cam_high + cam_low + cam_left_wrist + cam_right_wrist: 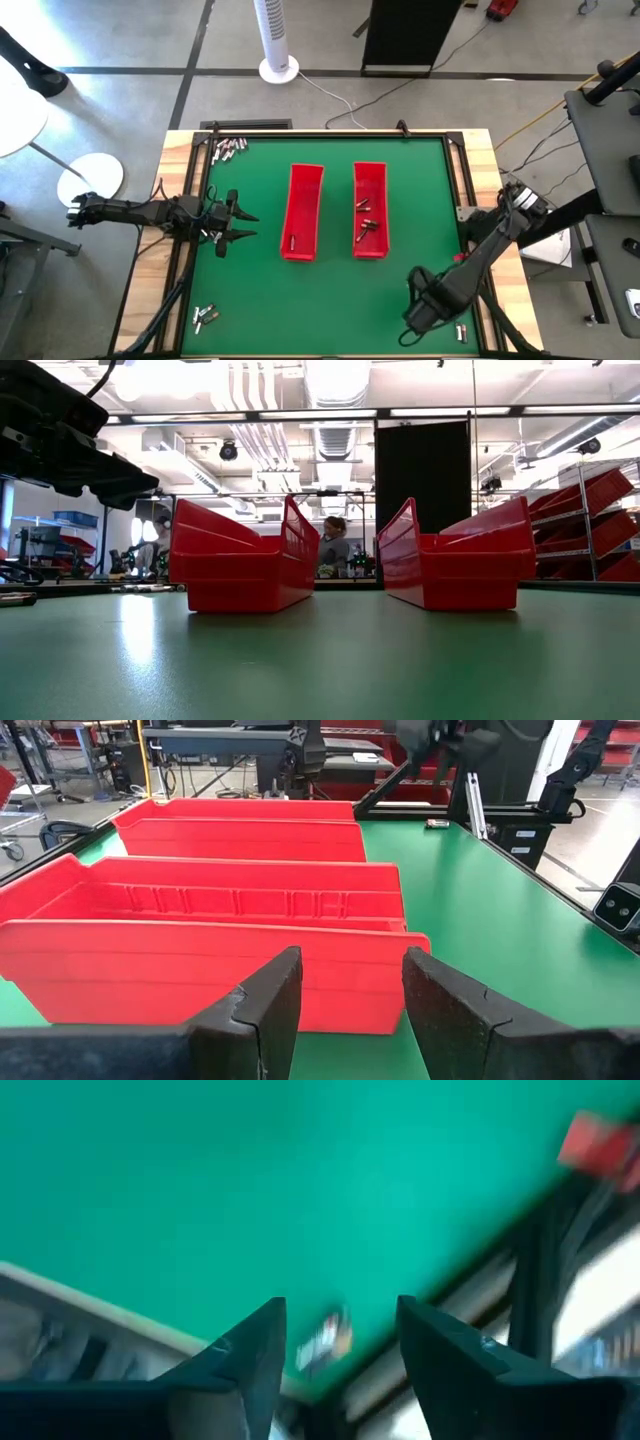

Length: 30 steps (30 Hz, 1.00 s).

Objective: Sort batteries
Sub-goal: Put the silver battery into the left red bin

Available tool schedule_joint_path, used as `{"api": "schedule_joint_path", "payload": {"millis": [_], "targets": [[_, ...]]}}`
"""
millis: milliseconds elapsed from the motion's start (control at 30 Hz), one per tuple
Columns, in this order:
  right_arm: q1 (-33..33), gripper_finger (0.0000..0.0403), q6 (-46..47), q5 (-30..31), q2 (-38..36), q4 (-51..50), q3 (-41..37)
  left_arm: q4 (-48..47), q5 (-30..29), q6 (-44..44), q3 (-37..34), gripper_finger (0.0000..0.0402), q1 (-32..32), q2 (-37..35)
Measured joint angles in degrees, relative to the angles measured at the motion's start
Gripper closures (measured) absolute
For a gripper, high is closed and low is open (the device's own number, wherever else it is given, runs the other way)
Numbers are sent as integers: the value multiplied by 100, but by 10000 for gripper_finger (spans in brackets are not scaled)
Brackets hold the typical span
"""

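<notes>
The right gripper (335, 1345), fingers spread and empty, hangs over the mat's near right corner, a battery (325, 1342) lying between its tips beside the table edge (long axis hard to read); the left gripper (345, 1005), spread too, waits facing the left red tray (200, 935)

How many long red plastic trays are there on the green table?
2: the left red plastic tray and the right red plastic tray lie side by side, apart, mid-table on the green table. None seems hidden.

Two trays (303, 226) side by side mid-table, batteries (365, 222) in the right one, more at corners
</notes>
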Motion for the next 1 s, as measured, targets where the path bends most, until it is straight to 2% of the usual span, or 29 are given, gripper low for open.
{"api": "schedule_joint_path", "payload": {"millis": [67,133,300,367,700,1000], "targets": [[64,207,287,-691,0,397,-318,-2,0,0,-2,247,-1,-1],[98,203,611,-1124,0,1000,-648,0,0,0,-2,247,-1,0],[198,207,1199,-1304,0,2908,-1516,0,0,0,-2,247,-1,1],[265,209,1418,-1418,0,3335,-1792,-1,1,0,0,247,0,0],[748,200,2355,-1684,0,3610,-1990,-1,0,0,-1,247,-1,0],[1174,214,2953,-1551,-2,3721,-2096,0,2,0,0,247,0,1]]}}
